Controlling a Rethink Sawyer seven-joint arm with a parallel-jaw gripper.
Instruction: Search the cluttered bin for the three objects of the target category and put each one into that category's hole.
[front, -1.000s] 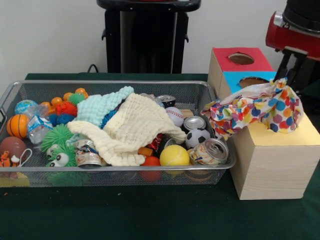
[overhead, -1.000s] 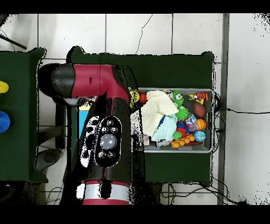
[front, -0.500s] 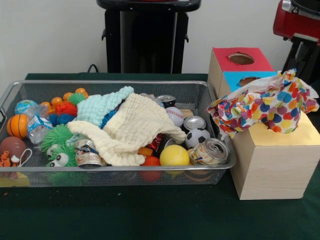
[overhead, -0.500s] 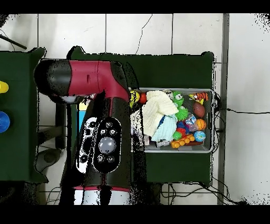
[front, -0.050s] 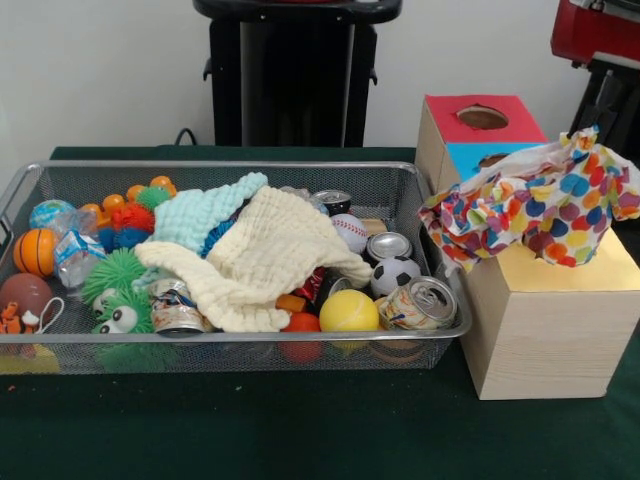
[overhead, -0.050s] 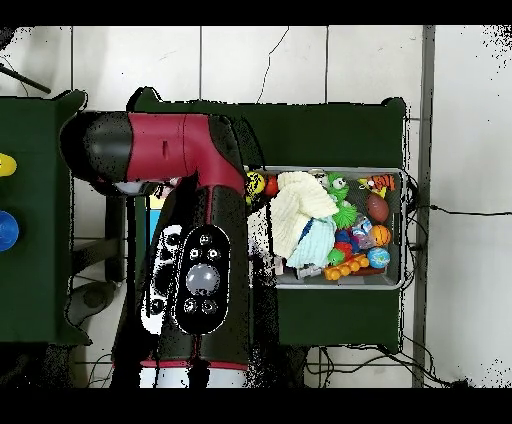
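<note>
Right now the dotted cloth (front, -0.050s: 540, 212) hangs above the wooden box (front, -0.050s: 545, 330), draped over the yellow top and partly hiding the blue hole (front, -0.050s: 500, 160) behind it; the red hole (front, -0.050s: 483, 117) is clear. Prob. cloths are the target category & this one is being carried to its hole, hence held up high, bunched, corner pointing up toward the arm (front, -0.050s: 597, 40) at top right. Pincer itself is only partly visible: front shows its black fingers reaching down behind the cloth, overhead the arm (overhead, -0.050s: 190, 250) covers the box area. So can't tell if it's clenched on the cloth, though the lifted shape suggests it's gripped.

Around: wire bin (front, -0.050s: 30, 185) w/ yellow cloth (front, -0.050s: 265, 260) & light-blue cloth (front, -0.050s: 205, 212) on top of the pile, likely the other two targets. Also cans (front, -0.050s: 420, 303), yellow ball (front, -0.050s: 349, 311), soccer ball (front, -0.050s: 396, 274), baseball (front, -0.050s: 349, 232), green spiky toys (front, -0.050s: 118, 285), basketball (front, -0.050s: 36, 251).

In the way: cloth spreads wide vs. small holes, so stuffing may snag on a rim. Can't tell which hole it's over.
</note>
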